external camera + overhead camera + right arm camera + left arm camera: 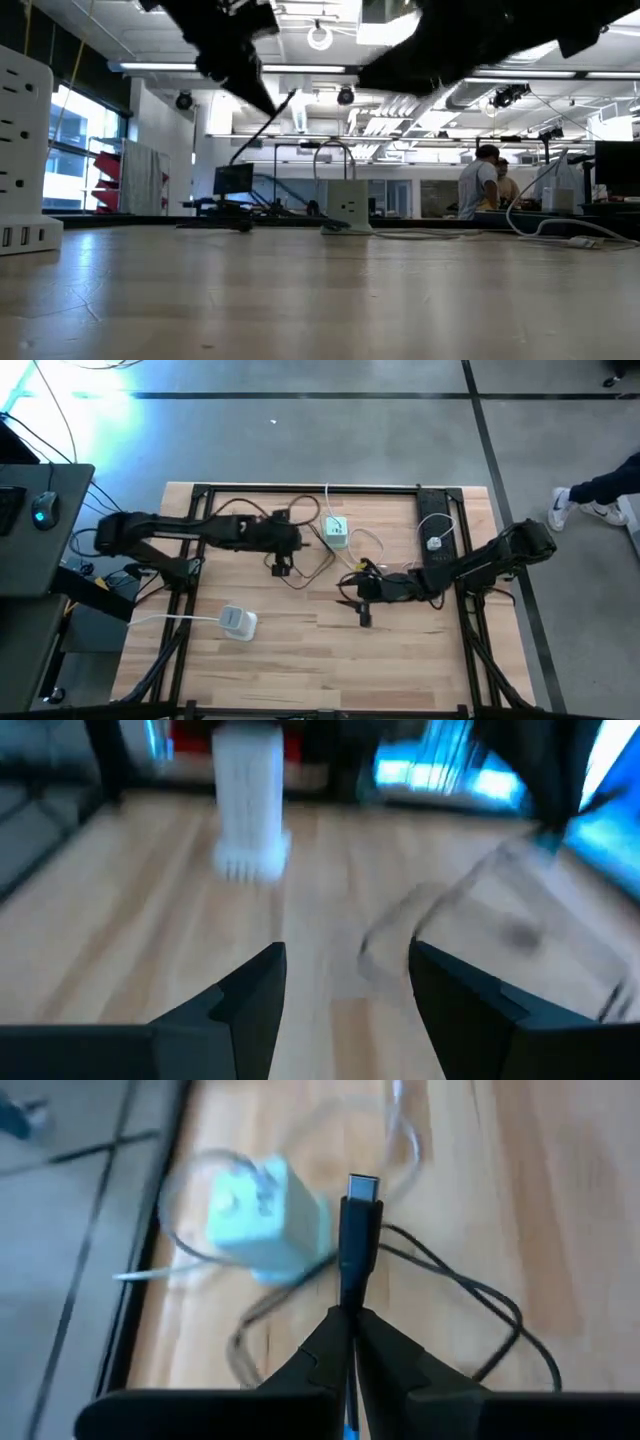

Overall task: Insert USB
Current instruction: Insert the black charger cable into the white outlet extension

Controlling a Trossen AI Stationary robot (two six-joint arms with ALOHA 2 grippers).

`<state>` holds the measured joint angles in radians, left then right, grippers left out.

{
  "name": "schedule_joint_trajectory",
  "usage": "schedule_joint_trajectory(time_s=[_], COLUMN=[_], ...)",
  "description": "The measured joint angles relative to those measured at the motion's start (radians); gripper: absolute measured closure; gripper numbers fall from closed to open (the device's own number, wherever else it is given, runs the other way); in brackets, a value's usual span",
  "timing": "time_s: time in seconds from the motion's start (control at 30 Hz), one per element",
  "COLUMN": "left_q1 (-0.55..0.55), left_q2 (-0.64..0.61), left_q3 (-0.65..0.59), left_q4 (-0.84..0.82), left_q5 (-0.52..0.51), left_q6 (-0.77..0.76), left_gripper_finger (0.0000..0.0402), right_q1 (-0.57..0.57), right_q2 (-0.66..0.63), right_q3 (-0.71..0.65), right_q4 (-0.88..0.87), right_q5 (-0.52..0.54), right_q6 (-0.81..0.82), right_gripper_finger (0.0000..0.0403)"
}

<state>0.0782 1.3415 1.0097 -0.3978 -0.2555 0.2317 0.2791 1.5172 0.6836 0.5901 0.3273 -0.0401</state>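
A pale wooden tabletop (330,300) runs back to a small white cube charger (348,206) at twelve o'clock. A tall white power strip tower (22,160) stands at nine o'clock.

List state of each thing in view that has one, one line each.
left gripper: shut on the black USB-C cable, above the table
black USB-C cable: held, plug bare, not inserted
pale charger block: on the table, nothing plugged into the visible face
right gripper: open, empty
white power strip: standing on the table, untouched
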Motion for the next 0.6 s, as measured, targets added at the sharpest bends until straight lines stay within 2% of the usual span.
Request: schedule_joint_trajectory(time_s=[0.17,0.33,0.47,0.53,0.6], left_q1=[-0.111,-0.247,-0.329,-0.351,-0.364], left_q2=[-0.089,-0.119,-0.113,-0.110,-0.089], left_q3=[-0.087,-0.172,-0.199,-0.211,-0.226], left_q4=[0.242,0.480,0.491,0.477,0.477], left_q5=[-0.073,-0.199,-0.278,-0.267,-0.196], left_q6=[-0.124,-0.150,-0.162,-0.208,-0.272], left_gripper_finger=[0.0401,0.0401,0.0401,0.0401,0.0401], right_q1=[-0.015,-0.020,-0.024,-0.021,-0.013], right_q2=[0.059,0.163,0.200,0.188,0.156], right_q3=[-0.002,-0.002,0.009,0.009,0.009], right_q4=[0.267,0.473,0.474,0.424,0.340], right_q5=[0.039,0.107,0.110,0.093,0.048], right_q6=[-0.050,-0.044,-0.045,-0.046,-0.046], right_gripper_finger=[0.0208,0.0208,0.0208,0.0208,0.0208])
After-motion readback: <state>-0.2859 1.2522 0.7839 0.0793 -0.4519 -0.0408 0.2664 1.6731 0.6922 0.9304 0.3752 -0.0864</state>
